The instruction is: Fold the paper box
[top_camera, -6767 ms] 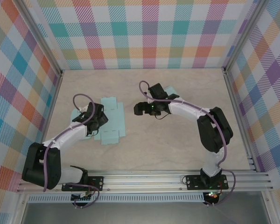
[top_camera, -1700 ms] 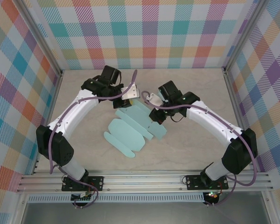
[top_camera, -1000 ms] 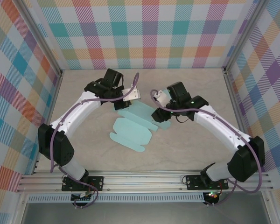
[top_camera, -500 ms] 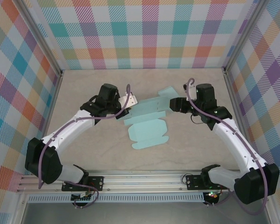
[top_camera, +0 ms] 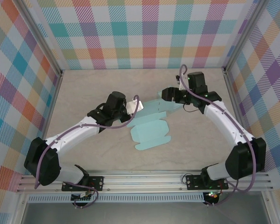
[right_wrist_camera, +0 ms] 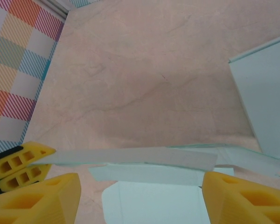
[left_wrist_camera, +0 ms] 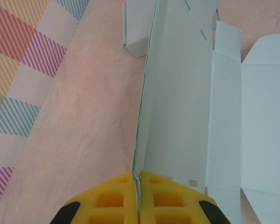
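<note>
Unfolded paper box [top_camera: 150,132], long axis near-left to far-right

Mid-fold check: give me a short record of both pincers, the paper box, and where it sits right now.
left pincer: shut, clamped on an edge panel of the paper box
right pincer: open; a narrow flap of the box lies beyond its fingertips, not clamped
paper box: pale teal blank, mostly flat, flaps spread out
table: beige marbled top; the box lies near its middle, between the two arms
fold state: not yet formed into a box
</note>
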You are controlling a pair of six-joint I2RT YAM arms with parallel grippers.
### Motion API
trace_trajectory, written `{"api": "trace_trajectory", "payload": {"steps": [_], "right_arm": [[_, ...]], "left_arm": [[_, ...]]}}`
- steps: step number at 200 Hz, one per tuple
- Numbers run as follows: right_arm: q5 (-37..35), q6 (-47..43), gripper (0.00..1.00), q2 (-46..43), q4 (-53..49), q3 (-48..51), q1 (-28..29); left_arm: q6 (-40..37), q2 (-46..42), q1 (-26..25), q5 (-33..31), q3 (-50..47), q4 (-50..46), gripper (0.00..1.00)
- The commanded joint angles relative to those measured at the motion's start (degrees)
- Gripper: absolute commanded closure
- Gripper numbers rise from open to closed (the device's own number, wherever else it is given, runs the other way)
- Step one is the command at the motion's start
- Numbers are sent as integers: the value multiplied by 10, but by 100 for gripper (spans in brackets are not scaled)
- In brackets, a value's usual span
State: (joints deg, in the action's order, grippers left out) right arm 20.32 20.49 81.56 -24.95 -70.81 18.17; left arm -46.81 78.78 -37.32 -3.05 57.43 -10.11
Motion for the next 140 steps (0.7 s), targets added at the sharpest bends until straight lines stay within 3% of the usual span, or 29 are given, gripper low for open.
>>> {"api": "trace_trajectory", "payload": {"steps": [1,51,140], "right_arm": [[34,8,29,36,0,-23,-1],[76,20,29,87,6,-38,2],[147,67,33,104,52,-1,7]], "left_arm": [[-13,-7,-14,-38,-12,27,100],[-14,-8,-23,-54,-18,38,100],[-31,3,-37,-104,-43,95,100]]}}
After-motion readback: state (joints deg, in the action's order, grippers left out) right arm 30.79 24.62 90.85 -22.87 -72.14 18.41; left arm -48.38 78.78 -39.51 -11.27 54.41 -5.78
